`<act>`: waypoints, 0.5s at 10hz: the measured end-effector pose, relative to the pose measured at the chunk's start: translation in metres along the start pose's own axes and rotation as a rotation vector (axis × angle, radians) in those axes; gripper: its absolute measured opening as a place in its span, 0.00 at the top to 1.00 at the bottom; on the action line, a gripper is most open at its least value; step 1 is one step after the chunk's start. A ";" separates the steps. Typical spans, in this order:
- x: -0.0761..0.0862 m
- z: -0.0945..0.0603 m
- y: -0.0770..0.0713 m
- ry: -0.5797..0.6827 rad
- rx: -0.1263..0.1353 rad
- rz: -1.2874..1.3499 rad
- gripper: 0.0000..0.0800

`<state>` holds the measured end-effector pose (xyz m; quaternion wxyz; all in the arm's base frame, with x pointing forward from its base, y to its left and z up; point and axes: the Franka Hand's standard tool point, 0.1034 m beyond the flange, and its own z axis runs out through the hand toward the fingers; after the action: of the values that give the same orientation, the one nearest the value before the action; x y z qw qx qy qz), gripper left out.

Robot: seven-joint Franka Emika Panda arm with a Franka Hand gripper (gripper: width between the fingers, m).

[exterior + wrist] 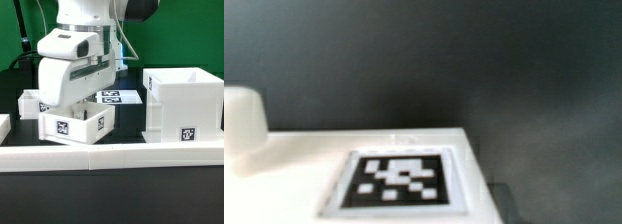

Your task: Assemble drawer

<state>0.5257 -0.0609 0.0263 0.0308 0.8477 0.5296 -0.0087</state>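
Note:
In the exterior view the tall white drawer housing (182, 103) stands open-topped at the right, with a tag low on its front. A small white tray (75, 122) with a tag on its front sits left of the middle. A second tray (30, 101) shows behind it at the left. My gripper (82, 99) hangs right over the back of the front tray, and its fingertips are hidden. The wrist view shows a white tray face with a tag (399, 178) very close. A white knob (240, 120) stands beside that face. No fingers show there.
The long low white border wall (110, 156) runs along the front of the table. The marker board (122, 97) lies flat behind the trays, between them and the housing. The table top is black and a green backdrop stands behind.

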 end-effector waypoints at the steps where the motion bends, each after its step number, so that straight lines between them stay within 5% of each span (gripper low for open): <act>1: -0.002 0.000 0.000 -0.005 -0.001 -0.071 0.95; 5: -0.004 0.002 0.000 -0.032 -0.002 -0.348 0.95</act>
<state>0.5240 -0.0644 0.0241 0.0381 0.7428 0.6679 -0.0268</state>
